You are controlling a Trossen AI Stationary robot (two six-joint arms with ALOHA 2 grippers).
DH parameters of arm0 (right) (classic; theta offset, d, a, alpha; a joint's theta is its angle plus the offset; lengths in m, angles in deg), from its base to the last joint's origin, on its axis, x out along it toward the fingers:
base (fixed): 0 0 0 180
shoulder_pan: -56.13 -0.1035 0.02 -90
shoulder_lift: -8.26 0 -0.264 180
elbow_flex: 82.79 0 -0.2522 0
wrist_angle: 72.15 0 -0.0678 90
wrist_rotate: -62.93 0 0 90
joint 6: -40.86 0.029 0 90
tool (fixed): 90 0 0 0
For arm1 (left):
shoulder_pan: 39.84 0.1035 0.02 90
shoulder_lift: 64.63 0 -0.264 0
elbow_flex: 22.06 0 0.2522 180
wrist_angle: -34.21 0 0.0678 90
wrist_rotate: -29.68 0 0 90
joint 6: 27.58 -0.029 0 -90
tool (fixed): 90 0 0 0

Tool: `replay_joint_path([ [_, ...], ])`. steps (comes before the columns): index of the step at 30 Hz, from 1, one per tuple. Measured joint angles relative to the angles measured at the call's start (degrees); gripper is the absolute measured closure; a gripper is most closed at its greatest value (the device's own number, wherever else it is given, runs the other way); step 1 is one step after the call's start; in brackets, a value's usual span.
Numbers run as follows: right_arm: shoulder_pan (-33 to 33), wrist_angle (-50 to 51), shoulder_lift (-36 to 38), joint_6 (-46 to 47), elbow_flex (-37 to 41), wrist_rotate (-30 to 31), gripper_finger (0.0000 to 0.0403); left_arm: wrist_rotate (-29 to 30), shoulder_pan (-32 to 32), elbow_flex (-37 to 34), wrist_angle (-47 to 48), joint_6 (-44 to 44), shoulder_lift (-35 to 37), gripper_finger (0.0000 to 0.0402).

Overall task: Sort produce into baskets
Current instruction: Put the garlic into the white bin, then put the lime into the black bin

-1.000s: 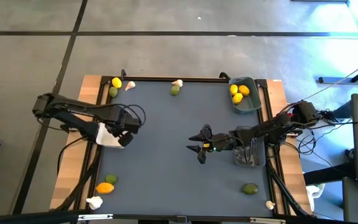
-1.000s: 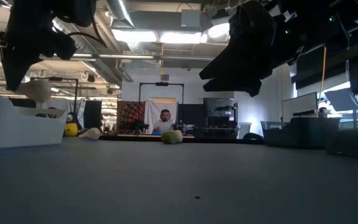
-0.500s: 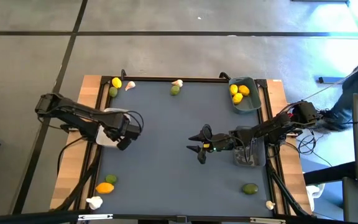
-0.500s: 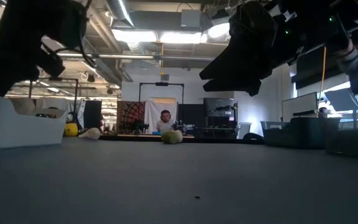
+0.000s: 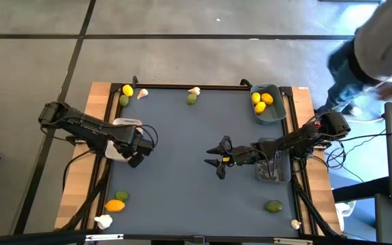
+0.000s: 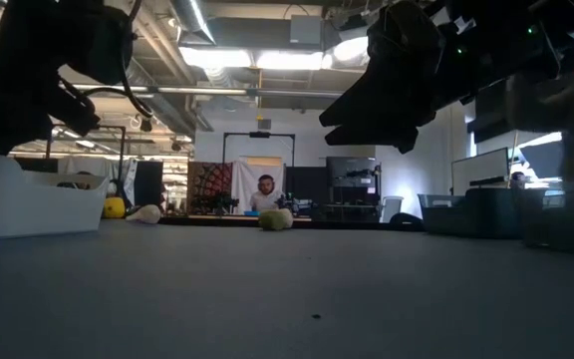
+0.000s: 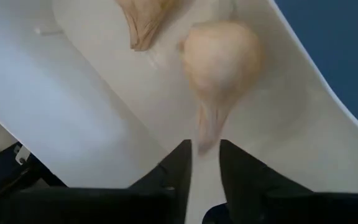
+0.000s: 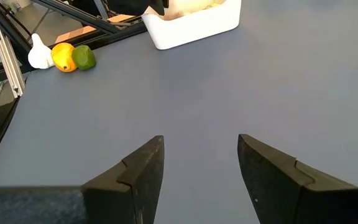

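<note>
Grey-topped table (image 5: 182,156) with wooden edges carries scattered produce. At its left edge a white basket (image 5: 118,151) holds a garlic bulb (image 7: 221,59), lying just beyond the left gripper (image 7: 205,163), whose fingers are slightly parted around nothing. This looks like the drop-off step for that bulb. Next the left arm likely needs to lift clear and reach the lemon (image 5: 115,205), lime (image 5: 121,195) and garlic (image 5: 103,220) at the near-left corner. The right gripper (image 5: 213,162) hovers mid-table, fingers spread, empty.
</note>
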Motion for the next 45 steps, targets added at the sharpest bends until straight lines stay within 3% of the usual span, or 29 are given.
replay_joint_path([
  [8, 0.0, 0.0, 0.0, 0.0, 0.0, 0.0, 0.0201, 0.0, 0.0, 1.0, -0.3, -3.2, 0.0, 0.0242],
  [15, 0.0, 0.3, 0.0, 0.0, 0.0, -0.1, 0.0201, 3.0, 0.0, 5.0, 4.9, -4.5, 3.4, 0.0236],
  [24, 0.0, 0.3, 0.0, 0.0, 0.0, -0.2, 0.0201, 3.2, -1.5, 10.9, 0.1, -9.6, 12.8, 0.0236],
  [32, 0.0, 0.3, 0.0, 0.0, 0.0, -0.2, 0.0201, 2.1, -8.9, 11.0, -13.9, -11.9, 17.5, 0.0235],
  [38, 0.0, -0.2, 0.0, 0.0, 0.0, -0.2, 0.0201, -0.2, -16.4, 11.0, -21.2, -10.5, 15.3, 0.0235],
  [45, 0.0, 0.3, 0.0, 0.0, 0.0, -0.2, 0.0201, 0.3, -22.2, 11.0, -22.1, -5.0, 11.1, 0.0235],
])
